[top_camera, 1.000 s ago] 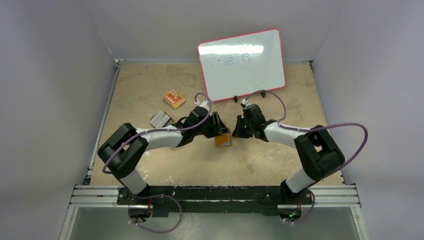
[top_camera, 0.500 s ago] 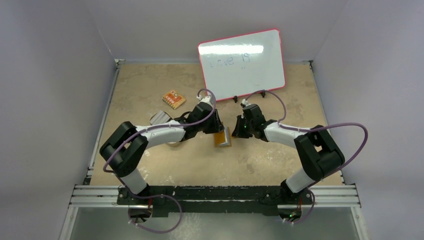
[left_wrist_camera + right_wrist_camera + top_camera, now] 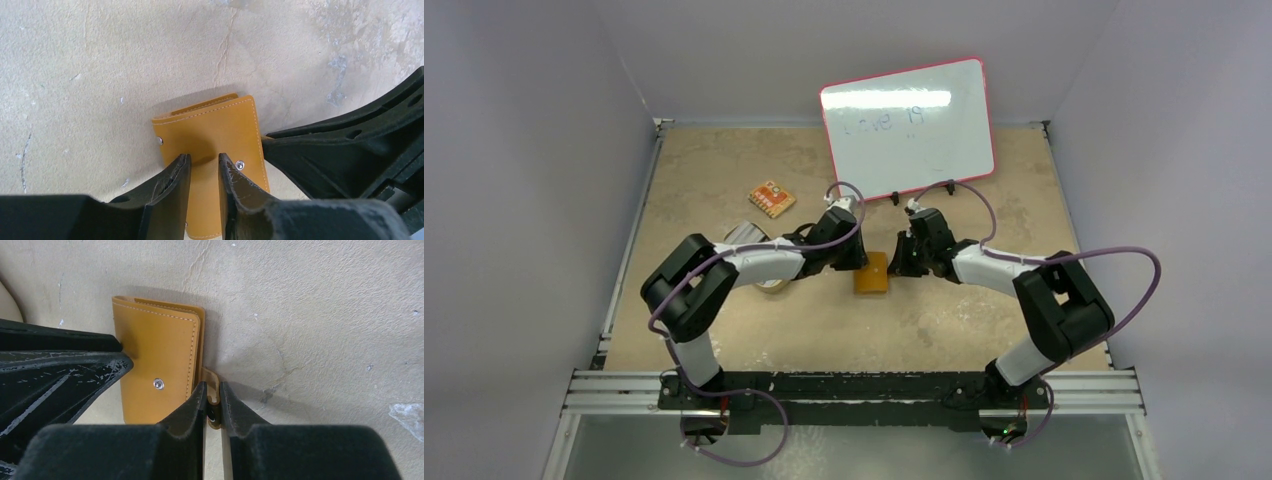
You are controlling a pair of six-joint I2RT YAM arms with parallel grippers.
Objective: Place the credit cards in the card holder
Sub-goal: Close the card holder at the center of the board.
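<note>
Two grippers are placed at the holder [image 3: 210, 125], which is laid folded and flat near the middle of the surface [image 3: 724, 160], stitched orange face up. The left gripper [image 3: 203, 161] is set narrow. Its fingers [image 3: 170, 185] are lowered over the holder from its left side with a slim gap between them, and only orange leather is seen through that gap. Whether the tips are pressed on the leather cannot be told. The right gripper [image 3: 212, 390] is closed on the small orange tab that sticks out at the holder's right edge, with the tab's dark snap part pinched between the pads. A silver stud is seen on the holder's face just beside those pads.

Grey cards [image 3: 742, 235] are seen toward the left edge, well apart from the holder and partly hidden by the left arm. A tan round object [image 3: 772, 288] is glimpsed just below that arm, on its near side. An orange patterned piece [image 3: 771, 199] is laid farther back, toward the far left corner. A whiteboard [image 3: 907, 128] is propped tilted at the far edge.
</note>
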